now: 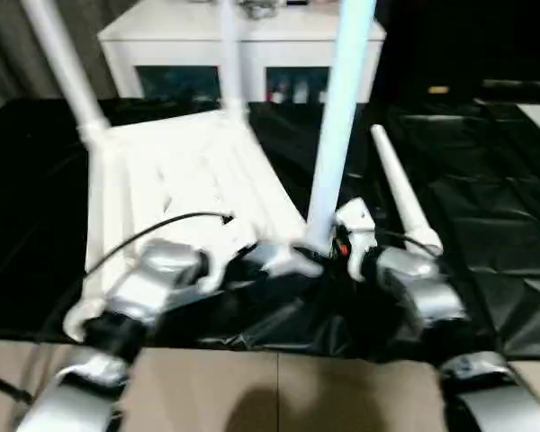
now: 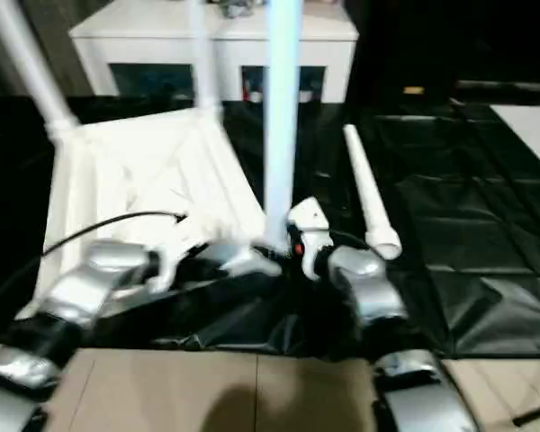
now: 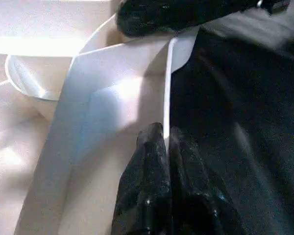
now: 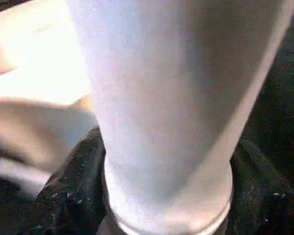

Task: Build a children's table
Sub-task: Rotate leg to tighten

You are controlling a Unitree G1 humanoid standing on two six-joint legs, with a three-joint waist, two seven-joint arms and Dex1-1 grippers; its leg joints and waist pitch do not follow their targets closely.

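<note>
The left gripper (image 3: 164,147) is clenched on the thin upright rim of the white plastic rectangular tabletop (image 1: 175,193), which lies upside down on the black plastic sheet (image 1: 486,207) with its X-ribbed underside facing up. The right gripper (image 4: 166,205) wraps its black fingers (image 4: 71,196) around the base of a long white tapered tubular leg (image 1: 337,126), grasping it where it stands upright at the near corner socket, just beside the left gripper. Further out, two more legs rise from the far corners: one at the far left (image 1: 63,63) and one at the far right (image 1: 229,63). A fourth leg (image 1: 398,193) lies loose on the sheet, beside the tabletop on the right. Behind stands a white cabinet with dark glass doors (image 1: 243,54). Judging by this, two legs are seated, the third is being fitted, and the fourth remains.
</note>
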